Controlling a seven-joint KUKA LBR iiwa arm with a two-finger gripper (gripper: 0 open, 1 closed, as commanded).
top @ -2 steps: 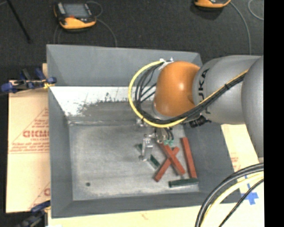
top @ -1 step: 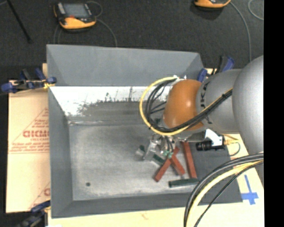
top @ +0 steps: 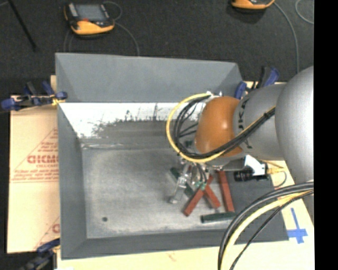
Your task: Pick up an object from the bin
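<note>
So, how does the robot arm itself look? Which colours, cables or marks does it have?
The arm is thick, rounded and silver-grey, with dark lettering beside an orange dome-shaped cover at the wrist. A yellow cable and black cables loop around that cover. Below it sits a small metallic gripper.

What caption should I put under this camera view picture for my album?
Robot gripper low in the grey metal bin, beside crossed reddish-brown flat sticks and a dark green bar.

Saw dark speckled carpet floor [top: 169, 31] from my station; orange-and-black handheld device [top: 88, 18] lay upper left, second device [top: 252, 3] cut by top edge.
</note>
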